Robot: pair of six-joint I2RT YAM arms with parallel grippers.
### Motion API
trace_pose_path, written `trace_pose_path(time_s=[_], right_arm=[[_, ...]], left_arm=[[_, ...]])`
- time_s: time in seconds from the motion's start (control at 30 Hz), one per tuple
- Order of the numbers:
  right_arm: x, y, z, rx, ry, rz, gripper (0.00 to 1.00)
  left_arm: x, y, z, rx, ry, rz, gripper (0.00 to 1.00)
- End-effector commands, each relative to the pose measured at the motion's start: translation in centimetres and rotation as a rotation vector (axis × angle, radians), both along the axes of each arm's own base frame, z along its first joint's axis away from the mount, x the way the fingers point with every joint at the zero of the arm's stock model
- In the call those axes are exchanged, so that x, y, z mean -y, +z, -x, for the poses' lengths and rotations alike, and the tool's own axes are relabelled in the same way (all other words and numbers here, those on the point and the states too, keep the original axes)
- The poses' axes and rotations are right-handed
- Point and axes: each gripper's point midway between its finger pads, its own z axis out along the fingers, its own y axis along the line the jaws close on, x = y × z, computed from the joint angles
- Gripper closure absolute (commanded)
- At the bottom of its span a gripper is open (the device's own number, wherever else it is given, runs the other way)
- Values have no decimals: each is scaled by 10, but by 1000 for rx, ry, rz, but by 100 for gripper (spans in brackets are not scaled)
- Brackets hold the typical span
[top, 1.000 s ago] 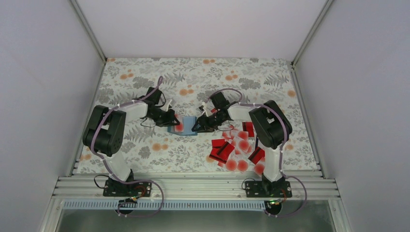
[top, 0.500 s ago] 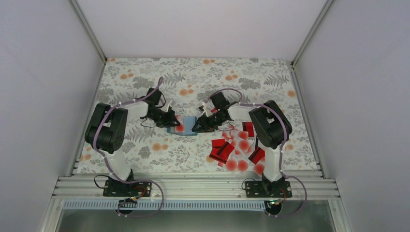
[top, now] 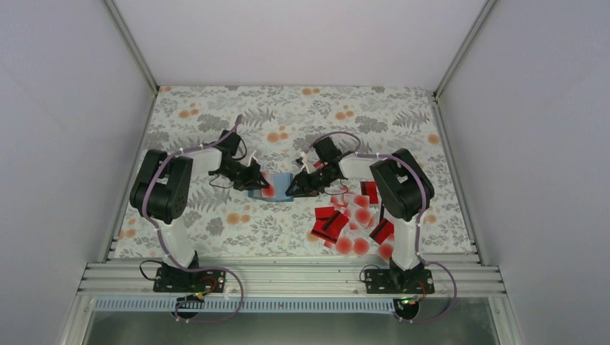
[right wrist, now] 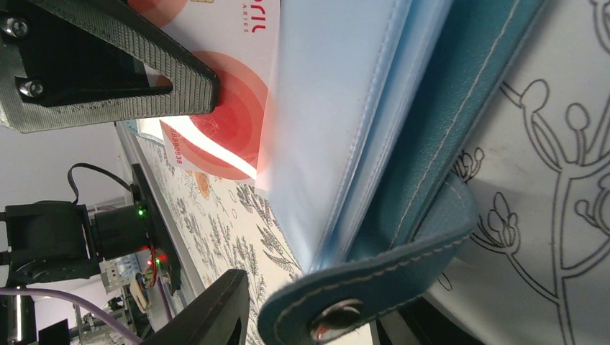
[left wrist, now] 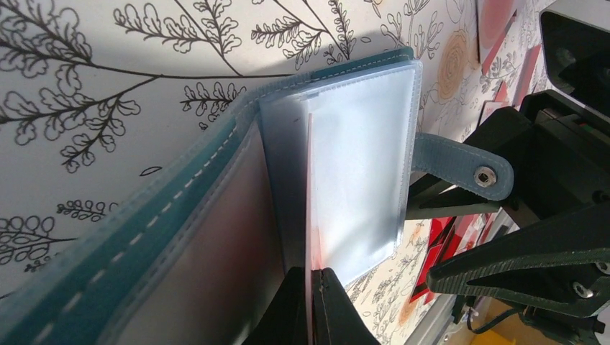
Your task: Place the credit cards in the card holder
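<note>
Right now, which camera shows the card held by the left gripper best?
Right wrist: the card faces that camera, red dot and print visible, at the card holder's pale sleeves. Left wrist shows it only edge-on, a thin line between the pinching fingers. Top external shows just a small red spot at the holder.

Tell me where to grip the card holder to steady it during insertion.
Probably the card holder's teal cover edge by the snap tab, from the right: it lies open, clear sleeves fanned, and the left hand holds a card at the opposite side.
</note>
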Motion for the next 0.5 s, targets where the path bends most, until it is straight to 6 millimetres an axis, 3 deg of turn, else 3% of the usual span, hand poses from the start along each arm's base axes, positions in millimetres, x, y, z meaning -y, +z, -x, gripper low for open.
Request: trace_pose_path(time_s=[0.0,0.47], right_arm=[[6,-28,7,-26,6,73,57],[2,-31,5,-32,29,60,58]], left_arm=[[-2,-10,4,-67,1,-34,98],[-5,-15,9,-168,14,-61,98]])
